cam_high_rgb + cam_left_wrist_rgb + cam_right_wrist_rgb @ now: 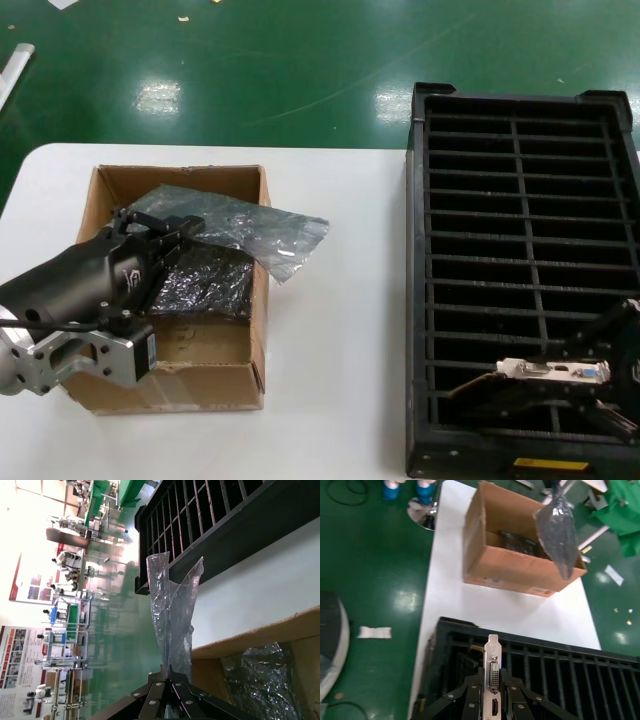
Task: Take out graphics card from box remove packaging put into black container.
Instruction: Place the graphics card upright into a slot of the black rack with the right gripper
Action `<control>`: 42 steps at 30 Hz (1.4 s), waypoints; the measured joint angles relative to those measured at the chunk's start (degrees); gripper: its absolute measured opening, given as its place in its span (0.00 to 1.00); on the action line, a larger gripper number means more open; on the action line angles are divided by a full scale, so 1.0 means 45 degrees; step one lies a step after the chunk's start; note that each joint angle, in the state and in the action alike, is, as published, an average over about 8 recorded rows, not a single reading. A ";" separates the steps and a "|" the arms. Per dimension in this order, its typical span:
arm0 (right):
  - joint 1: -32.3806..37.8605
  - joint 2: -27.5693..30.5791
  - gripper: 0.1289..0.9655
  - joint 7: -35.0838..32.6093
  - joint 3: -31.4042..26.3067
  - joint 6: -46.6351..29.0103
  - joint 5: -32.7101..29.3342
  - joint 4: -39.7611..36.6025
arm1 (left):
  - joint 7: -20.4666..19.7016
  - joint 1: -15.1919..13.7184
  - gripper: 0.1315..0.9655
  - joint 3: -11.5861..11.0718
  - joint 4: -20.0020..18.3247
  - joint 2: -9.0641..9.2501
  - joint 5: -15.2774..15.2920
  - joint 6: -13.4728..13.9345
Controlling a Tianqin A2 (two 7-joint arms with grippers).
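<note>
Box [175, 385]: brown corrugated cardboard, matt, plain walls.
Packaging [262, 228]: thin translucent grey plastic film, shiny and creased.
Bundles [205, 282]: dark crinkled film, glossy.
Card [553, 371]: silvery metal bracket, smooth, with blue and white ports.
Container [418, 300]: black plastic, matt, thin slotted dividers.
Table [335, 350]: white, smooth.
Floor [250, 60]: green, glossy, reflections seen.

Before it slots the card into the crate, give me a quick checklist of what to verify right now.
1. Right end effector shut on the graphics card: ok.
2. Card out of its packaging: ok.
3. Card over the black container, near its front rows: ok.
4. Card lined up with one slot: cannot tell.
5. Left end effector holding the empty packaging over the box, apart from the container: ok.
</note>
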 joint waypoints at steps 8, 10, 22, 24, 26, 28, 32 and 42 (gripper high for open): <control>-0.0196 0.0400 0.06 0.0178 0.0330 -0.0006 0.0395 0.0399 | 0.0000 0.0000 0.01 0.0000 0.0000 0.0000 0.0000 0.0000; -0.0251 0.0431 0.06 0.0159 0.0349 0.0034 0.0370 0.0413 | 0.0000 0.0000 0.01 0.0000 0.0000 0.0000 0.0000 0.0000; -0.0274 0.0056 0.06 -0.0329 0.0021 0.0259 -0.0319 -0.0067 | 0.0000 0.0000 0.01 0.0000 0.0000 0.0000 0.0000 0.0000; -0.0245 -0.0024 0.06 -0.0426 -0.0051 0.0283 -0.0474 -0.0158 | 0.0000 0.0000 0.01 0.0000 0.0000 0.0000 0.0000 0.0000; -0.0221 -0.0087 0.06 -0.0514 -0.0113 0.0297 -0.0615 -0.0219 | 0.0000 0.0000 0.01 0.0000 0.0000 0.0000 0.0000 0.0000; -0.0200 -0.0138 0.06 -0.0590 -0.0166 0.0307 -0.0743 -0.0256 | 0.0000 0.0000 0.01 0.0000 0.0000 0.0000 0.0000 0.0000; -0.0149 -0.0225 0.06 -0.0696 -0.0245 0.0320 -0.0988 -0.0283 | 0.0000 0.0000 0.01 0.0000 0.0000 0.0000 0.0000 0.0000; 0.0007 -0.0303 0.06 -0.0706 -0.0264 0.0261 -0.1286 -0.0247 | 0.0000 0.0000 0.01 0.0000 0.0000 0.0000 0.0000 0.0000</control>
